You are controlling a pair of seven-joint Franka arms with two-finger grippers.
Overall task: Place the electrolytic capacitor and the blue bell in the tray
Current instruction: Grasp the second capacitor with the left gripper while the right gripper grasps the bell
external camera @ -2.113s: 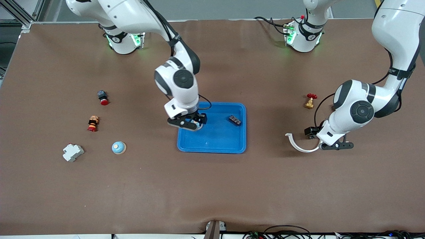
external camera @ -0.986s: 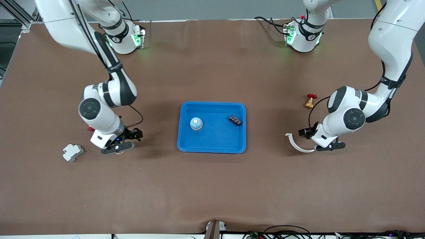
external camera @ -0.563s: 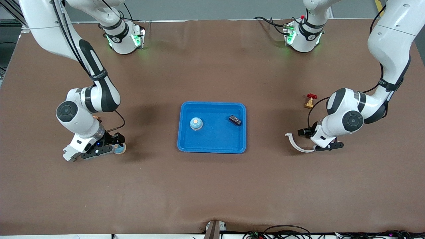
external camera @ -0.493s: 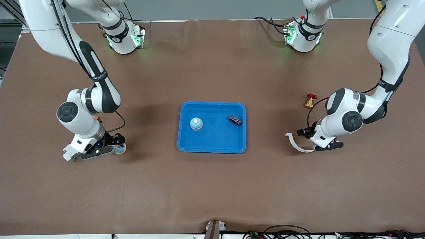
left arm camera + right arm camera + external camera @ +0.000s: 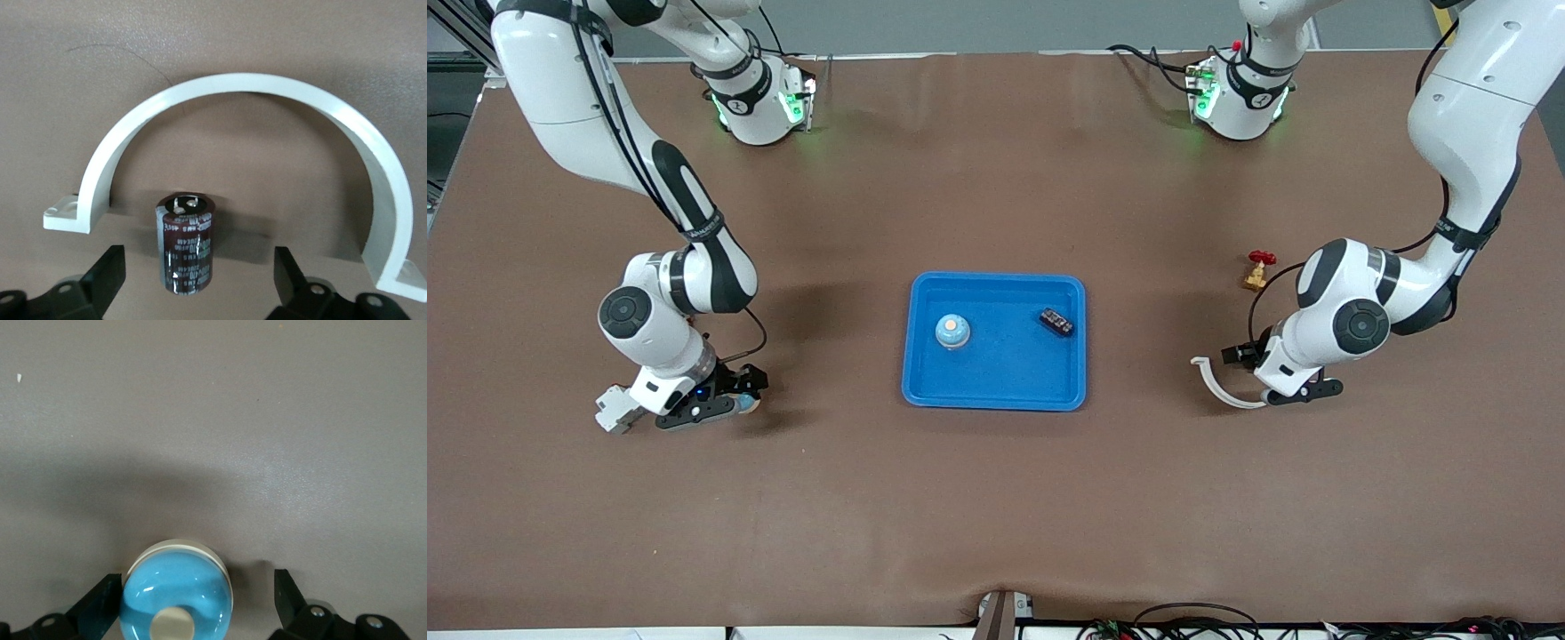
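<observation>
Since the earlier frame the right claw has come down, spread, around a blue bell far from the tray toward the right arm's end, while the left claw, spread, straddles the electrolytic capacitor, which could tip if one finger touches first.

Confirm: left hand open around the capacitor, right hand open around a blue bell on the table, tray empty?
The tray is not empty: the front view shows a second bell and a small black part in it. Rest holds: left hand open around the capacitor, right hand open around the blue bell on the table.
</observation>
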